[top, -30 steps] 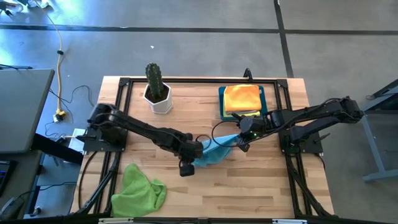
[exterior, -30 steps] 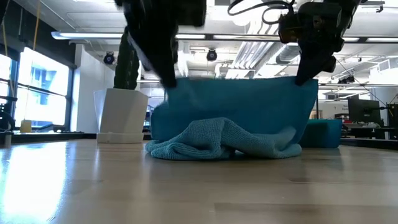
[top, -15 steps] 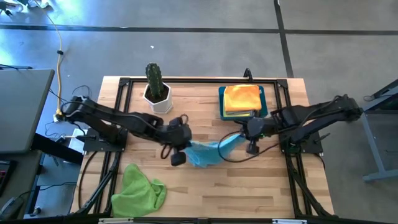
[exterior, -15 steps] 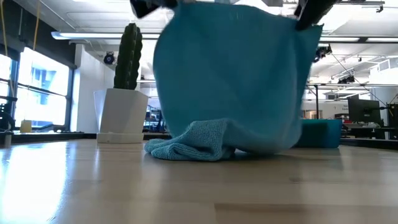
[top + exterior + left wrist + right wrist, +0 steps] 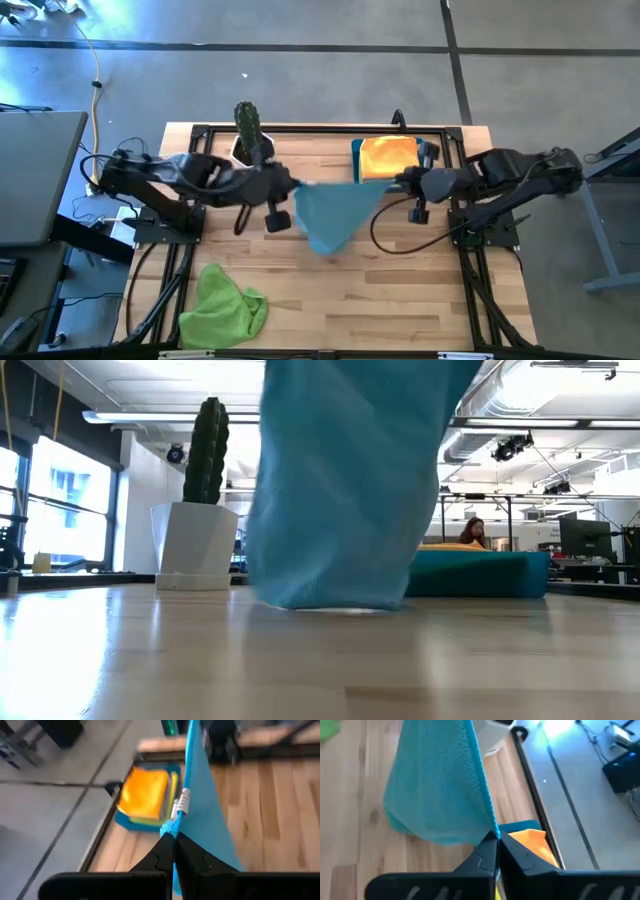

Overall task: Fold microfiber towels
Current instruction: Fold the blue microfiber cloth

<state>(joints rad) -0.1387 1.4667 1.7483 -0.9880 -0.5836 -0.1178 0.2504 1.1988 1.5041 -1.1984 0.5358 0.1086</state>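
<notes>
I hold the blue towel [image 5: 333,212] stretched in the air between my left gripper [image 5: 292,187] and right gripper [image 5: 400,181], each pinched tight on a top corner. Bare table [image 5: 400,290] lies open below it; the cactus [image 5: 246,125] and the bin [image 5: 420,165] with orange towel [image 5: 388,156] stand close behind. A green towel [image 5: 225,306] lies crumpled near the front left edge. From table height the towel's top is cut off. A second ago it still lay bunched on the wood; now only its lowest point seems to reach the table.

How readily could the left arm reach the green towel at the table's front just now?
Probably not yet: the left gripper is shut on the blue towel, stretched taut to the right gripper. The green towel lies unobstructed.
</notes>
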